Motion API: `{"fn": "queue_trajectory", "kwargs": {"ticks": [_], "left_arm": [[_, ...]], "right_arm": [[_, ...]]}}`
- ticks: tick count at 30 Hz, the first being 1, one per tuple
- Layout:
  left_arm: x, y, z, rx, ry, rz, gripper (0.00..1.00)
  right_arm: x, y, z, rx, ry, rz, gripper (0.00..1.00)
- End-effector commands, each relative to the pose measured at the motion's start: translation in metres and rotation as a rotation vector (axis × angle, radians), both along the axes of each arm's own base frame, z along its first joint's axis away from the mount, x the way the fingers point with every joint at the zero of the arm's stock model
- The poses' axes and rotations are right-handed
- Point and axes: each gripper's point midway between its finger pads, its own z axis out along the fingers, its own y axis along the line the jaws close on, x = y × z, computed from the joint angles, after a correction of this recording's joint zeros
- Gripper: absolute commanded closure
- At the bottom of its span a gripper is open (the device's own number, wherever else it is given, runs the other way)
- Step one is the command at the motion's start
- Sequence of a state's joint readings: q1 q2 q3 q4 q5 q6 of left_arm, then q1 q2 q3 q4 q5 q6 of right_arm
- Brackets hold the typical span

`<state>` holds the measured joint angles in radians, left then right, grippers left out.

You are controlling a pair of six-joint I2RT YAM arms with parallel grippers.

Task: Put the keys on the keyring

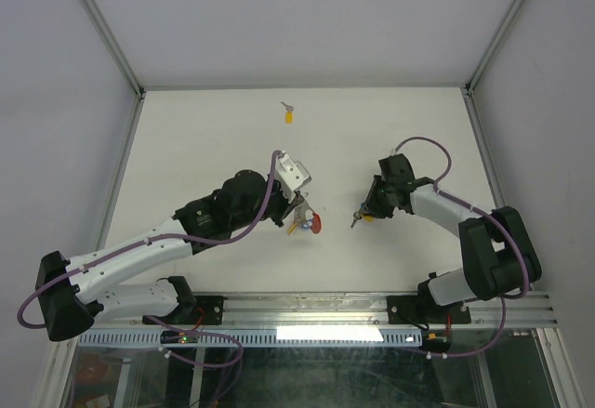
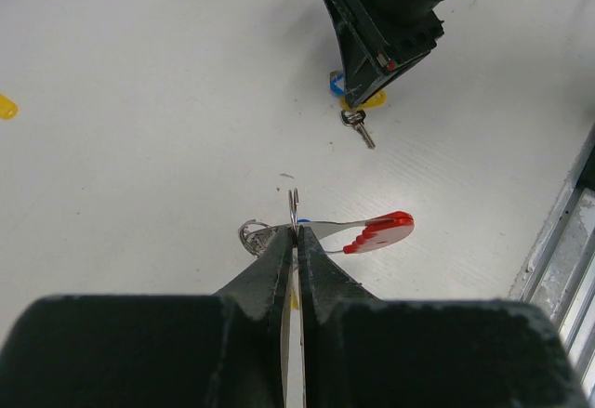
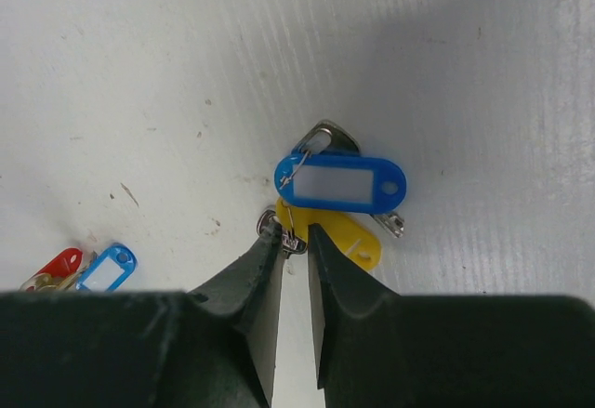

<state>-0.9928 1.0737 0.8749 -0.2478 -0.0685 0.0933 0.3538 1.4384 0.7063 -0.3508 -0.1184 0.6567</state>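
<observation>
Left gripper (image 2: 296, 230) is clenched, jaws pressed flat together on a thin wire loop of the keyring (image 2: 294, 205). The loop stands up just ahead of the tips, and the ring's red strip (image 2: 381, 231) trails off beside them on the table (image 1: 204, 148). Right gripper (image 3: 291, 234) has its jaws a narrow slit apart, nipping a small silver piece of the keys (image 3: 339, 187), a bundle tagged blue and yellow that lies directly ahead of its tips. The right wrist view shows this pinch and a small blue tag (image 3: 110, 267) on the keyring. The left wrist view shows one key blade (image 2: 359, 129) poking out under the right gripper. The top view shows both grippers tip to tip, near but apart. A lone yellow-tagged key (image 1: 288, 115) lies well beyond both, with bare table around it. A metal rail (image 2: 567, 241) edges the table behind them.
</observation>
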Motion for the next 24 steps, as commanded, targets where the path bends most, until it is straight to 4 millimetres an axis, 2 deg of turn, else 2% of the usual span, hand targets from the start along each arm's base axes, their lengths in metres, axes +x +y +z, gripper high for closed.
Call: {"fn": "queue_trajectory", "kwargs": {"ticks": [1,10,13,18,24], "left_arm": [[0.006,-0.007,0.034,-0.078,-0.055,-0.014,1.00],[0.006,-0.006,0.034,-0.074,-0.057,-0.013,1.00],[0.005,-0.005,0.034,-0.074,-0.057,-0.012,1.00],[0.005,-0.005,0.034,-0.076,-0.058,-0.009,1.00],[0.008,-0.007,0.032,-0.062,-0.060,-0.012,1.00]], "right_arm": [[0.006,0.002,0.000,0.012,-0.013,0.004,0.81],[0.005,-0.001,-0.004,-0.008,-0.010,0.011,1.00],[0.007,0.001,0.003,-0.001,-0.041,0.038,1.00],[0.013,0.004,0.036,0.009,-0.191,0.160,1.00],[0.006,0.020,0.100,0.084,-0.467,0.390,1.00]]}}
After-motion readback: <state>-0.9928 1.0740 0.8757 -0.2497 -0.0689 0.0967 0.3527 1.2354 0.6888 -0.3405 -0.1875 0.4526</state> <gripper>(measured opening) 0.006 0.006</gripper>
